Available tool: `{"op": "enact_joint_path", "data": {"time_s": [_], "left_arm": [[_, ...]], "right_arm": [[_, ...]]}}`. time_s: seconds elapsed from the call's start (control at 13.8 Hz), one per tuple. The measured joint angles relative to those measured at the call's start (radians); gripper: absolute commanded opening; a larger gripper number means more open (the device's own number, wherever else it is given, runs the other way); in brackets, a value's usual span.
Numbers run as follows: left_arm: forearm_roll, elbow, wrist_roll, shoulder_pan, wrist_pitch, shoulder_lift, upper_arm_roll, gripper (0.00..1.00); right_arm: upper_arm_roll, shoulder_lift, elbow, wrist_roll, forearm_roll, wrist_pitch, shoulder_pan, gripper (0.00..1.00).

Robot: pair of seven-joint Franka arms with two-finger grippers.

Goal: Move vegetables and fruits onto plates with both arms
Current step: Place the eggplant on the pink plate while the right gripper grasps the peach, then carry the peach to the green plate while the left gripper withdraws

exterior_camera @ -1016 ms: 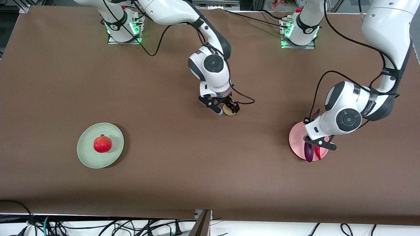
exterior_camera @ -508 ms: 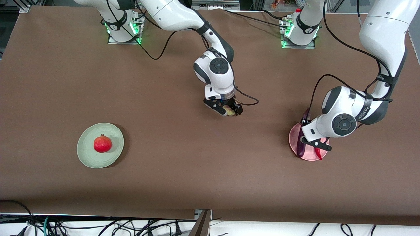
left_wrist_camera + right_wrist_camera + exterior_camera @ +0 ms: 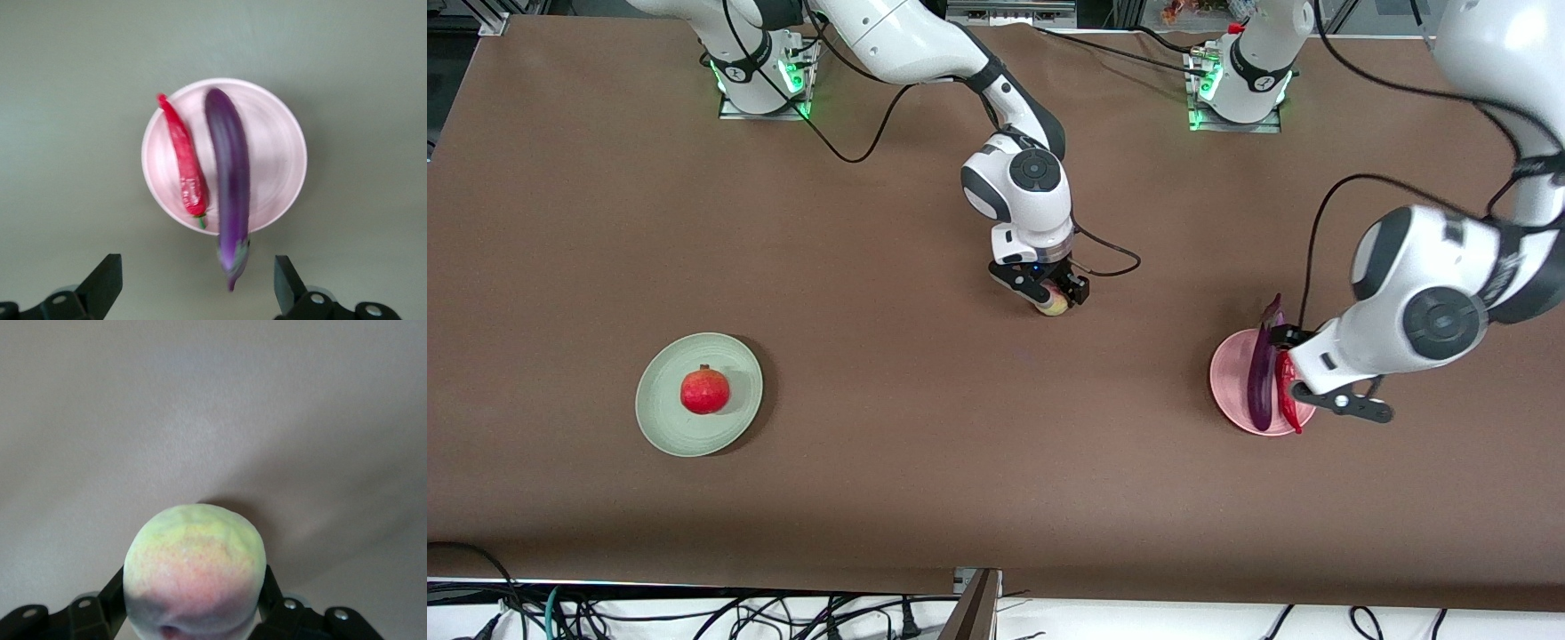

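Released since a second ago, the eggplant [image 3: 1263,373] lies beside the chili [image 3: 1288,396] on the pink plate [image 3: 1227,391] near the left arm's table edge, the left gripper [image 3: 193,287] spread wide above, the pomegranate [image 3: 704,391] on the green plate [image 3: 660,427], while the right gripper [image 3: 1052,298] mid-table clamps the peach [image 3: 195,570], not yet lifted.

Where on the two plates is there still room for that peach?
The green plate has bare room all around the pomegranate. The pink plate is crowded: eggplant and chili lie along it, leaving one bare strip toward the right arm's end.
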Motion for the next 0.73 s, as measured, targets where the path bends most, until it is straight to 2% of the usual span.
{"op": "enact_joint_path", "data": {"time_s": [0.22, 0.44, 0.58, 0.73], "left_arm": [[-0.058, 0.130, 0.000, 0.000, -0.149, -0.062, -0.004, 1.00], [-0.077, 0.264, 0.000, 0.002, -0.293, -0.089, -0.003, 1.00], [-0.091, 0.293, -0.002, 0.003, -0.321, -0.123, 0.001, 1.00], [-0.136, 0.273, -0.003, -0.012, -0.330, -0.180, 0.024, 1.00]], "right_arm": [[-0.024, -0.031, 0.039, -0.090, 0.000, -0.134, -0.057, 0.21], [-0.026, -0.139, 0.049, -0.352, 0.010, -0.381, -0.179, 0.21], [-0.036, -0.208, 0.037, -0.553, 0.012, -0.527, -0.261, 0.21], [-0.055, -0.275, -0.029, -0.810, 0.013, -0.579, -0.361, 0.22]]}}
